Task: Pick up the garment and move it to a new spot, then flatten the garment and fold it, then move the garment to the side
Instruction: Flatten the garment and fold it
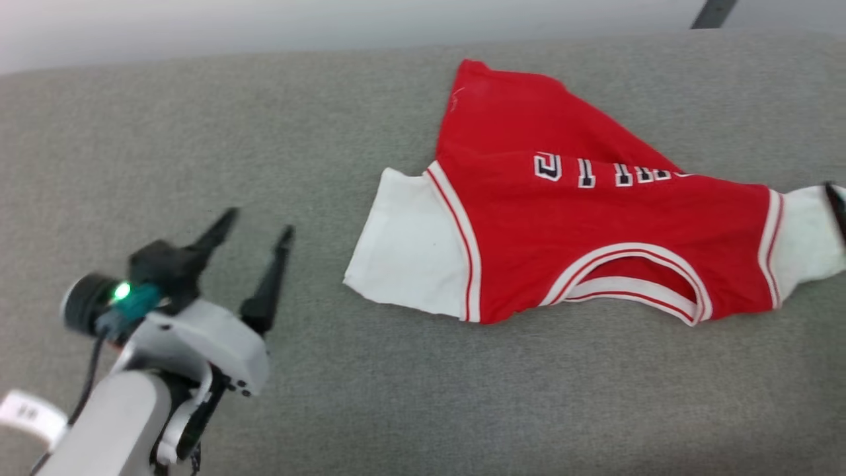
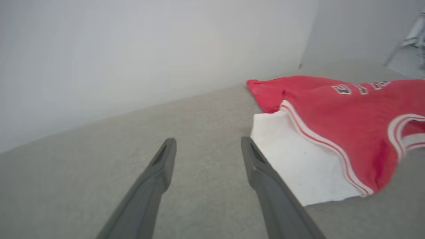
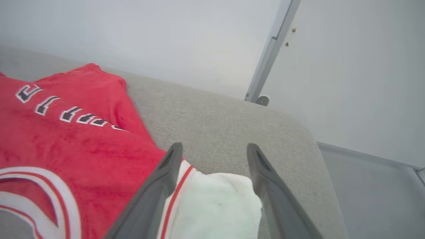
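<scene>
The garment is a red jersey with black white-outlined letters, lying crumpled on the grey fabric surface, collar toward me. Its left white sleeve lies flat and spread. My left gripper stands open over bare fabric, a short way left of that sleeve. In the left wrist view the left gripper has the sleeve just right of its right finger. My right gripper is open, its fingers straddling the other white sleeve. One dark right finger shows at the head view's right edge.
The grey fabric surface stretches wide to the left of the garment and ends at a pale wall behind. On the right it stops at a rounded edge, with a metal post and floor beyond.
</scene>
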